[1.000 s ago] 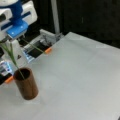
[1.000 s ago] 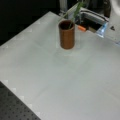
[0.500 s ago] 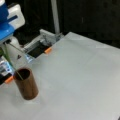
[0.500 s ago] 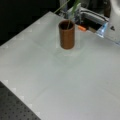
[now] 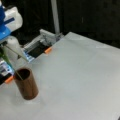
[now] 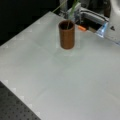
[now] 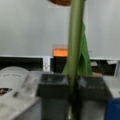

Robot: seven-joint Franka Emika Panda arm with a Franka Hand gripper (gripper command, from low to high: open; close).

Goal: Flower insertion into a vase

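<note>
The vase (image 5: pixel 26 83) is standing upright on the grey table (image 5: pixel 82 80), at the lower left of a front view; in both front views its open mouth is facing up, and it is sitting in the upper middle of the frame (image 6: pixel 67 34) in a front view. A thin flower stem (image 5: pixel 18 75) is entering the mouth of the vase at a slant, its lower end lying inside the rim while the rest is leaning up and away toward the frame's left edge. In a front view the stem (image 6: pixel 68 21) is rising out of the vase toward the top of the frame, with green leaves (image 6: pixel 74 6) above it.

In the wrist view the stem (image 7: pixel 75 45) is running vertically through the centre of the frame, with a green leaf (image 7: pixel 85 57) beside it on the right. The gripper (image 7: pixel 73 86) is sitting at the bottom of that view, and its two dark fingers (image 7: pixel 52 87) are pressing against the stem from either side, closed on it. The brown rim of the vase (image 7: pixel 61 2) is showing at the top edge, in line with the stem.

An orange tab (image 5: pixel 48 50) is lying at the table's far edge, near a metal frame (image 5: pixel 42 41). The arm's blue and white body (image 5: pixel 7 22) is occupying the upper left of a front view.
</note>
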